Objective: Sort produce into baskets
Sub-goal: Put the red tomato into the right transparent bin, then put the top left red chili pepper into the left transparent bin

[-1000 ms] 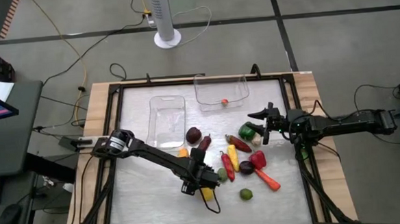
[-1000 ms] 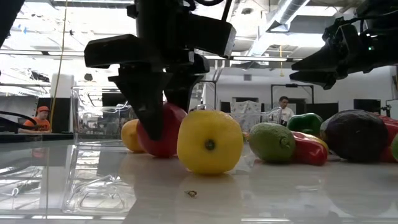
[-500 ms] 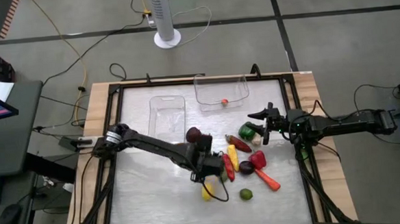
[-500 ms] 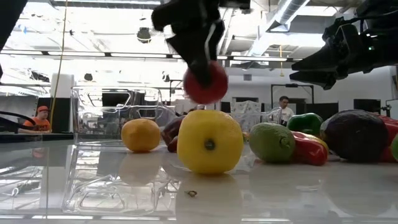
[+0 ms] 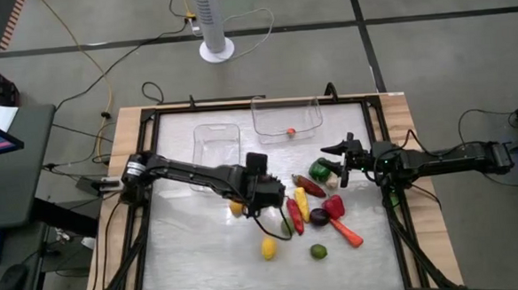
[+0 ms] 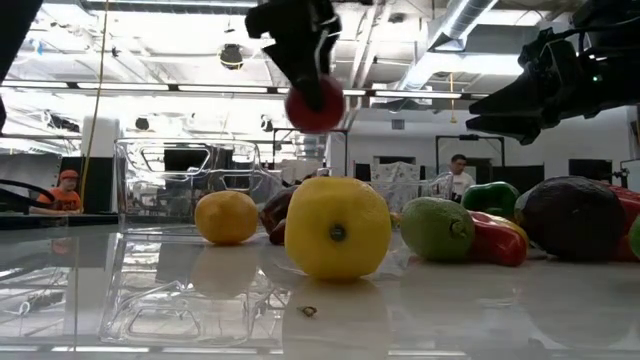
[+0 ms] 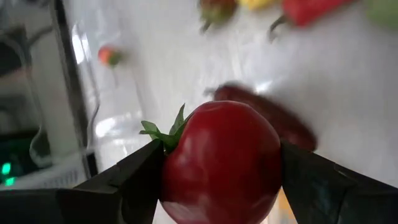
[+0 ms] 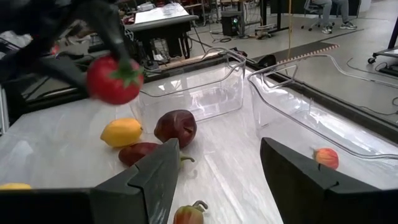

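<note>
Tomato (image 7: pixel 221 162), underside behind left gripper (image 7: pixel 217 171)

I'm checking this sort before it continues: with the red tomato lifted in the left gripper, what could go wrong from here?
The left gripper pinches the round, smooth tomato only at its sides, so it might slip and drop onto the lemon or orange below. Carrying it low risks clipping the rim of the nearest clear basket. The right gripper hovers open near the green pepper.

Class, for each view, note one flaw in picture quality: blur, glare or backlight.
Left wrist view: red tomato sharp, produce behind it blurred. Low view: bright ceiling backlights the left tool, leaving it dark; the table mirrors the lemon. High view: sheen on the table.
</note>
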Robot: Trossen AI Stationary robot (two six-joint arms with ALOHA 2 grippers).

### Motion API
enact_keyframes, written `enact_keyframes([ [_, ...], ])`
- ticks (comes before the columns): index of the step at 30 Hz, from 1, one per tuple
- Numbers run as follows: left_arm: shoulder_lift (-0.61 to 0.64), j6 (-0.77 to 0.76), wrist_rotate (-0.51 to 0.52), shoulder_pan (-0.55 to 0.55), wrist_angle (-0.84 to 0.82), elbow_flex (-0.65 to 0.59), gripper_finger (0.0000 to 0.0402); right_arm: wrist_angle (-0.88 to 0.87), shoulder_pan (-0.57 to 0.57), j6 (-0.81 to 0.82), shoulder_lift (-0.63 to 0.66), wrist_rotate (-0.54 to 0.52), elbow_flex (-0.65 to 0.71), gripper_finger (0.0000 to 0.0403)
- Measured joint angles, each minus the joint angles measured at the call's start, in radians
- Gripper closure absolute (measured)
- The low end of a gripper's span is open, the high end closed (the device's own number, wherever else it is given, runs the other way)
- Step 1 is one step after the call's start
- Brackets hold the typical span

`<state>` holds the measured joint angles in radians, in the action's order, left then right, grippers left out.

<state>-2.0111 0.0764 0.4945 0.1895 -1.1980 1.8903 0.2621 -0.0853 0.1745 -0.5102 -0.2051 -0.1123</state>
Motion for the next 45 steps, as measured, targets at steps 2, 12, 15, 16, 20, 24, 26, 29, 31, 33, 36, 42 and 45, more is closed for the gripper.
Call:
enact_keyframes([
  [2, 0.016, -0.019, 0.002, -0.005, -0.029, -0.011, 0.0137, -0.003, 0.0, -0.003, 0.0, -0.001, 0.0, 0.0149],
  [12, 0.044, 0.021, 0.084, -0.105, 0.056, -0.034, 0.0137, 0.019, -0.001, 0.0, 0.0, -0.006, 0.0, 0.0149],
  [15, 0.044, 0.089, 0.141, -0.181, 0.192, -0.063, 0.0137, 0.016, 0.002, 0.008, 0.0, -0.006, 0.0, 0.0149],
  [16, 0.043, 0.112, 0.162, -0.209, 0.244, -0.074, 0.0137, 0.015, 0.002, 0.009, 0.0, -0.006, 0.0, 0.0149],
  [20, 0.043, 0.173, 0.145, -0.339, 0.44, -0.111, 0.0137, 0.008, 0.006, 0.011, 0.0, -0.006, 0.0, 0.0149],
  [24, 0.029, 0.156, 0.05, -0.448, 0.561, -0.129, 0.0137, 0.009, 0.018, 0.011, 0.0, -0.006, 0.0, 0.0149],
  [26, 0.029, 0.147, -0.007, -0.49, 0.63, -0.14, 0.0135, 0.011, 0.02, 0.01, 0.0, -0.006, 0.0, 0.0149],
  [29, 0.03, 0.126, -0.079, -0.537, 0.707, -0.16, 0.0129, 0.012, 0.018, 0.004, 0.0, -0.006, 0.0, 0.0149],
  [31, 0.029, 0.111, -0.135, -0.557, 0.73, -0.161, 0.0124, 0.012, 0.018, 0.002, 0.0, -0.006, 0.0, 0.0149],
  [33, 0.021, 0.09, -0.173, -0.566, 0.767, -0.159, 0.0118, 0.011, 0.018, 0.001, 0.0, -0.006, 0.0, 0.0149],
  [36, 0.011, 0.059, -0.186, -0.565, 0.755, -0.16, 0.01, 0.011, 0.018, 0.001, 0.0, -0.006, 0.0, 0.0149],
  [42, 0.013, 0.098, -0.151, -0.534, 0.756, -0.159, 0.006, 0.014, 0.018, 0.003, 0.0, -0.006, 0.0, 0.0149],
  [45, 0.017, 0.143, -0.124, -0.508, 0.742, -0.153, 0.0055, 0.014, 0.018, 0.008, 0.0, -0.006, 0.0, 0.0149],
])
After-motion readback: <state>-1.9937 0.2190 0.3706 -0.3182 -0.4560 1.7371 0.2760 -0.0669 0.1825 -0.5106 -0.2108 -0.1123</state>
